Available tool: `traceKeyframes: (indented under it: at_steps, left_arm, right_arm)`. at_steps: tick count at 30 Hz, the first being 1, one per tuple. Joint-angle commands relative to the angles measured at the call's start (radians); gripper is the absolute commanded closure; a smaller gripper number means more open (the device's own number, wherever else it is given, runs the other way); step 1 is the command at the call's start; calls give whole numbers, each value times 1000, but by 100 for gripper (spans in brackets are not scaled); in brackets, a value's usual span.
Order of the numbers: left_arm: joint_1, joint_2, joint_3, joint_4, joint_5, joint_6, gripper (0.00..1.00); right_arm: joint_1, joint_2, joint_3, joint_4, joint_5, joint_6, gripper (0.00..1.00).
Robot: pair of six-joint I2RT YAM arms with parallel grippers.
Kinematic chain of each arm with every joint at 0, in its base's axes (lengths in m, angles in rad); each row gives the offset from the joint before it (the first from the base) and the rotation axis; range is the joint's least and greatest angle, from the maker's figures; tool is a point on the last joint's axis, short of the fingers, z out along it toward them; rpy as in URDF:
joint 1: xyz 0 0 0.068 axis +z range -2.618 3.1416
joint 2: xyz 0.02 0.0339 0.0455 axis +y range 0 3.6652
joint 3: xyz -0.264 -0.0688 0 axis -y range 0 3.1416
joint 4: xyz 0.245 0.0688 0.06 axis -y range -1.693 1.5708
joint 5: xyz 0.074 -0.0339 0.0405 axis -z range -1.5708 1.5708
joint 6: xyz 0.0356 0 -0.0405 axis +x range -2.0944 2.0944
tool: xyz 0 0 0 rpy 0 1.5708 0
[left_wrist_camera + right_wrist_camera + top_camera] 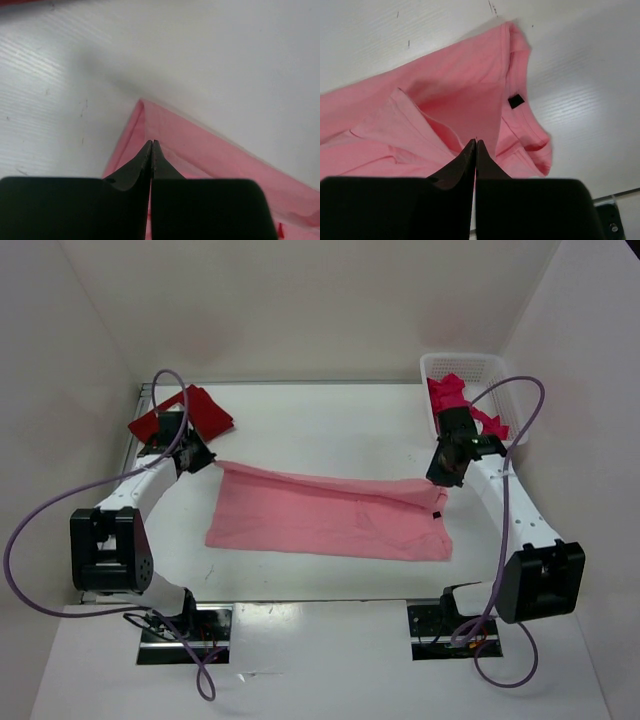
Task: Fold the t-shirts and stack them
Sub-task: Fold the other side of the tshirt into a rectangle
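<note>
The light pink t-shirt (320, 525) lies spread across the middle of the table, its far edge raised into a taut ridge between the two grippers. My left gripper (207, 462) is shut on the shirt's far left corner, and pink cloth (225, 155) runs away from its tips (152, 142). Shut too, my right gripper (437, 483) pinches the far right edge, where folds of the shirt (460, 85) converge on its tips (476, 141). A folded dark red t-shirt (190, 412) rests at the far left. The crimson-magenta t-shirt (452, 398) lies in the basket.
A white mesh basket (470, 365) stands at the far right corner, close behind the right wrist. White walls close in the table on three sides. A small black tag (516, 101) shows on the pink shirt's right hem.
</note>
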Motion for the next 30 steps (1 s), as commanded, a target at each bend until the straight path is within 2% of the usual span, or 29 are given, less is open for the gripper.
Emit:
traceKeyframes:
  at_steps: [1,4,10,14,15,16,18,19,21,23,24,25,29,30]
  left_arm:
    - [34,-50,-49,-10,26,18,100]
    - [44,-50,-71,-19,35,18,100]
    - [53,-70,-114,-28,66,-4,99]
    - [77,-132,-151,-38,66,-27,83]
    - [87,-148,-151,-38,66,-27,77]
    - [97,-165,-151,-38,76,-36,67]
    - [97,-214,-151,-28,77,-47,66]
    - [97,-224,-151,-28,92,-47,66]
    - [97,-225,-151,-8,135,-58,69]
    - [59,-202,-151,14,135,-58,69]
    - [45,-191,-142,15,135,-58,69]
    - [21,-177,-142,40,135,-58,69]
    - [-50,-47,-111,67,155,-48,69]
    - [-67,-24,-96,76,133,-48,69]
  right_arm:
    - [2,-18,45,-119,-43,17,98]
    - [2,-73,16,-160,-88,46,95]
    - [2,-122,-1,-217,-76,92,92]
    - [2,-142,-22,-266,-97,113,80]
    - [13,-162,-33,-266,-97,123,77]
    - [13,-171,-33,-281,-106,123,72]
    - [13,-188,-42,-291,-106,123,68]
    - [13,-199,-53,-256,-120,123,68]
    - [25,-164,-53,-222,-142,123,76]
    - [56,-109,-65,-112,-142,114,88]
    - [69,-81,-56,-78,-155,114,98]
    - [89,-32,-56,14,-155,114,100]
    - [129,115,-68,235,-172,104,98]
    - [129,152,-68,260,-162,104,81]
